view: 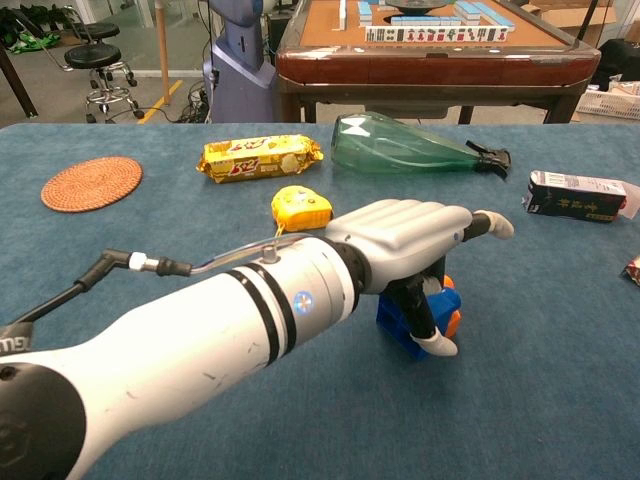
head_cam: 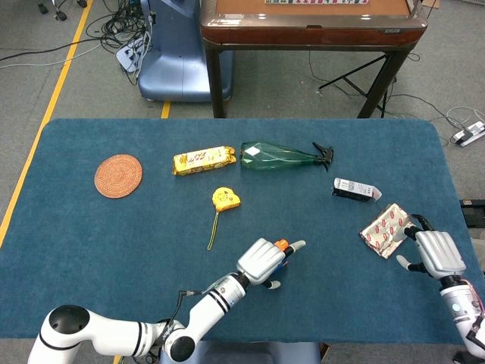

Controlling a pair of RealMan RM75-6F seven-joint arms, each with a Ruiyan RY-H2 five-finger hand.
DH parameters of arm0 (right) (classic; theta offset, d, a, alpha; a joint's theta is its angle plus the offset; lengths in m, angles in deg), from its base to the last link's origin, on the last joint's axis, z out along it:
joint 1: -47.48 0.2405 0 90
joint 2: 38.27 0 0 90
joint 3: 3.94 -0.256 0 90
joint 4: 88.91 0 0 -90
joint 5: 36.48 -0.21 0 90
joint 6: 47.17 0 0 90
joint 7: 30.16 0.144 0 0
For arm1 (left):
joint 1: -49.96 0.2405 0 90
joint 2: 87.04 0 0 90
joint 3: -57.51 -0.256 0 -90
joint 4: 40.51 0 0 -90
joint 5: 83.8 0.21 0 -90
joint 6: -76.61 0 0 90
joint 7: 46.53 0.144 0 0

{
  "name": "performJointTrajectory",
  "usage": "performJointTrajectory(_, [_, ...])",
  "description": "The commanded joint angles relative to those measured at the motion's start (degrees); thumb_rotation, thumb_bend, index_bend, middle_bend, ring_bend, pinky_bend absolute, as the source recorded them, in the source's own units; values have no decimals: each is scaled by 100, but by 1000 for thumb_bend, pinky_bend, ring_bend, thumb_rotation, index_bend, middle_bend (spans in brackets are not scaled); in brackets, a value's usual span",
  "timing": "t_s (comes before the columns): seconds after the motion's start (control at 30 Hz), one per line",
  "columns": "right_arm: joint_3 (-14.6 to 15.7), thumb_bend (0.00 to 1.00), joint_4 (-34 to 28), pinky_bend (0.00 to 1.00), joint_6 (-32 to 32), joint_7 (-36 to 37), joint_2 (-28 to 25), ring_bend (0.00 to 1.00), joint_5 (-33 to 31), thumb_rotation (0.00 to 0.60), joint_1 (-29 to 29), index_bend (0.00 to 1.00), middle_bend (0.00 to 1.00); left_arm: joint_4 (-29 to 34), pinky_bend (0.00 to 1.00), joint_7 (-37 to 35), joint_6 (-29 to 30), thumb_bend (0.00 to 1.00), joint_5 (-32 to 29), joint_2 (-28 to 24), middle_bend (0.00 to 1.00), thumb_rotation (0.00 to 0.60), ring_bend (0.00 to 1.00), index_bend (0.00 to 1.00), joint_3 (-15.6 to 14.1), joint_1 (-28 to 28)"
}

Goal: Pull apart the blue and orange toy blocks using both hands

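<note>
Starting at my far left, the woven coaster (head_cam: pixel 118 176) sits well apart from the work, then the yellow snack pack (head_cam: pixel 203 160) and the yellow tape measure (head_cam: pixel 226 199), all clutter I want to keep out of.

My left hand (head_cam: pixel 261 262) is over the joined blocks near the front middle of the table (head_cam: pixel 91 235). From the chest view, the palm arches across the top of the blue block (view: pixel 400 322), the thumb hooks down its near side and the other fingers reach out past it with one pointing on toward the right. I cannot tell whether anything is actually pressing on the plastic yet, so I would not call it a grip; the fingers are apart. I judge the hand is there to pin the blue piece so the orange block (view: pixel 451 318), peeking out on its right side, is left exposed for the other hand.

Further right lie the green bottle (head_cam: pixel 276 156) on its side and the small black-and-white carton (head_cam: pixel 354 189).

My right hand (head_cam: pixel 433 252) is well apart from the blocks, near the table's right edge, just beside the red-patterned packet (head_cam: pixel 384 230). Its fingers look loosely curled; whether they touch the packet I cannot tell. It would need to cross over to take the orange end.
</note>
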Motion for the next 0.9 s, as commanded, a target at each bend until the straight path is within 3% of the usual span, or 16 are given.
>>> performJointTrajectory(0.03, [5,207,31,512,-15,19,14,402,-11,600,-6,475,412,-139,1000,3,-28,0,-13,85,1000,600,1000,115,6,-98])
performJointTrajectory(0.57, [24,207,173,512,-41,138,86,402,-2,600,-41,475,412,-745,1000,-119,103,0,-218,335,1000,600,1000,121,120,-262])
performJointTrajectory(0.9, [2,207,162,512,-32,145,95,402,22,600,-26,476,412,-484,1000,108,370,0,-449,0,1000,600,1000,139,65,-90])
